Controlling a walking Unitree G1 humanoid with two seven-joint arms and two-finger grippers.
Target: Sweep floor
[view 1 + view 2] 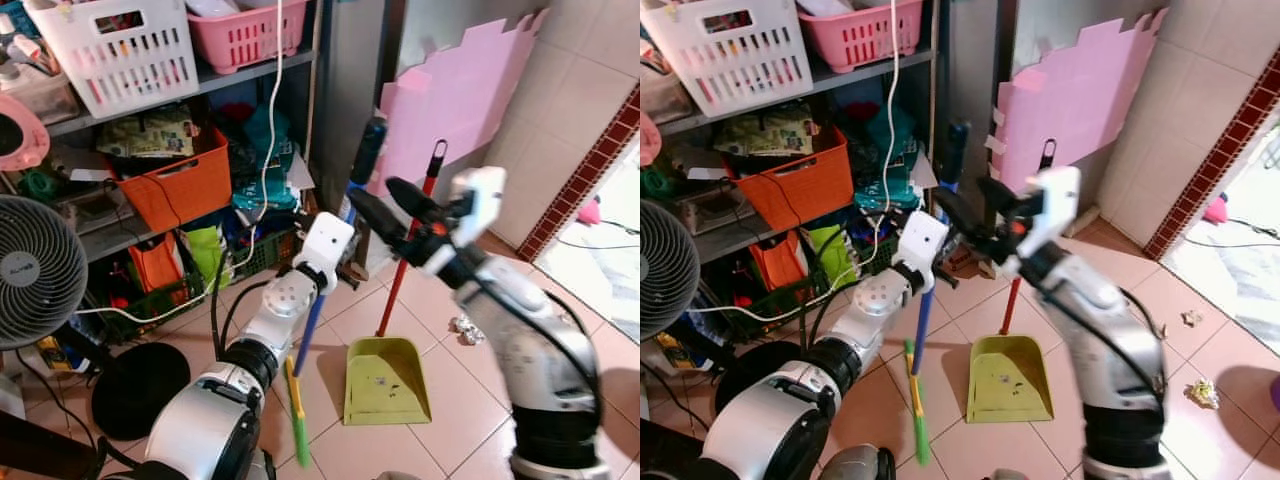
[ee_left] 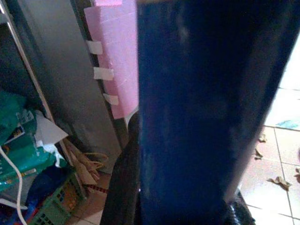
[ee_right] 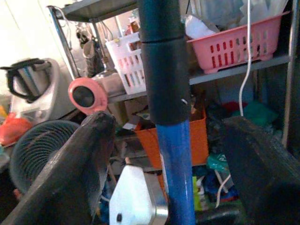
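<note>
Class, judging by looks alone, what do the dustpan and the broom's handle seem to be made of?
Dustpan: probably moulded plastic, matte yellow-green, scuffed with dark specks. Broom handle: smooth glossy blue, likely painted metal or plastic, with a black sleeve-like grip above.

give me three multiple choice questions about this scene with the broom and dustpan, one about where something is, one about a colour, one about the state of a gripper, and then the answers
1. Where does the dustpan stand?
A. On the tiled floor, its red handle leaning up toward the pink board
B. On the top shelf
C. Inside the orange bin

2. What colour is the broom's shaft?
A. Yellow
B. Blue
C. White

3. How is the right gripper?
A. Shut on the dustpan handle
B. Open, with the broom's shaft between its fingers
C. Hanging idle by the floor

Answers:
1 A: the dustpan sits on the tiled floor, its red handle rising in front of the pink board.
2 B: the broom has a blue shaft, which the left gripper is at.
3 B: in the right wrist view the right gripper has its fingers spread either side of the shaft.
</note>
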